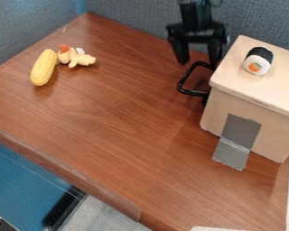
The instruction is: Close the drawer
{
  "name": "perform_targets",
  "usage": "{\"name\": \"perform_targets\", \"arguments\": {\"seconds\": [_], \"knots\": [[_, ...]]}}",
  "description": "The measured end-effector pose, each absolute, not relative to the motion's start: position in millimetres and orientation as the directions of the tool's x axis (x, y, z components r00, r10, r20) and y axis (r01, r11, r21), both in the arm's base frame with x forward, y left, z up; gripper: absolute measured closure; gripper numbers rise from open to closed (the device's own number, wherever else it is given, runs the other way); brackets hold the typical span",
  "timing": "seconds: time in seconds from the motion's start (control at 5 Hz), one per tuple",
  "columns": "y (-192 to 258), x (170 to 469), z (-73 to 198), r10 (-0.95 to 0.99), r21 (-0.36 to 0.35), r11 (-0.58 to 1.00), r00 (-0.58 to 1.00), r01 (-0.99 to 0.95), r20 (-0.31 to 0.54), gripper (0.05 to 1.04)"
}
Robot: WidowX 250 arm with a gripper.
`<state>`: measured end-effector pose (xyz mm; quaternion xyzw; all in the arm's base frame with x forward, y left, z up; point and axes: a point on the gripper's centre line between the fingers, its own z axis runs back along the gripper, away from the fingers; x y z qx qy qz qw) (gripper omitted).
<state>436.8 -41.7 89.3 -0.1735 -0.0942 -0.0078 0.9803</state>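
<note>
End effector (198, 63), fingers apart, near the black handle (192, 93) at one side of the drawer unit (273, 135); drawer opening indeterminate. An off-centre push might slip off the handle or bind the drawer; excess force might topple the sushi toy (258, 61) on top.

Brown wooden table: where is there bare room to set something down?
Bare: the middle, from the yellow toy corn to the beige wooden cabinet, down to the front edge of the table. Crowded: around the cabinet's curved black handle, where the black two-finger gripper hangs.
</note>
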Motion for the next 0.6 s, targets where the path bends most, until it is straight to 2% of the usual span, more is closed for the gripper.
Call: {"name": "perform_targets", "arguments": {"seconds": [0.2,0.4,0.6], "knots": [[-33,423,105,0.004,-0.286,0.956,0.976,0.060,0.220,0.084],[-20,410,120,-0.032,-0.199,0.977,0.970,0.082,0.243,0.084],[-9,398,120,-0.068,-0.092,0.992,0.972,0.091,0.224,0.084]]}}
